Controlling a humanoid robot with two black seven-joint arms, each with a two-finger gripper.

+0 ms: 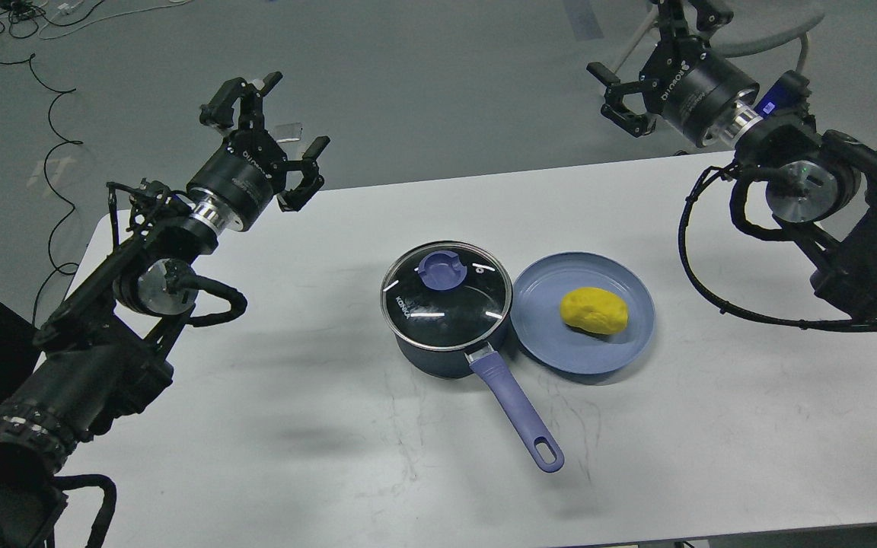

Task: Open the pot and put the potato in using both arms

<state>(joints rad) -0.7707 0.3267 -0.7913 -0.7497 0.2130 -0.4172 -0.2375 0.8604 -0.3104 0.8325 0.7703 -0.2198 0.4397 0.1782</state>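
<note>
Beside the dark navy pot (444, 335), whose handle (518, 415) and lid knob (441, 270) are lavender-blue, a bright yellow potato (594, 310) lies on a plain blue plate (545, 335). Under the pot, the table (317, 426) is white. Both arms are black with silver joints.

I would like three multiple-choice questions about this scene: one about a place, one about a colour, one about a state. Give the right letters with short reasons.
1. Where is the potato?
A. inside the pot
B. on the blue plate
C. in the left gripper

2. What colour is the pot handle?
A. red
B. lavender-blue
C. green

3. What is the state of the pot?
A. covered by its glass lid
B. open, lid on the table
C. tipped on its side

Answers:
1 B: the potato lies on the plate, right of the pot.
2 B: the long handle is lavender-blue.
3 A: the lid sits on the pot.
</note>
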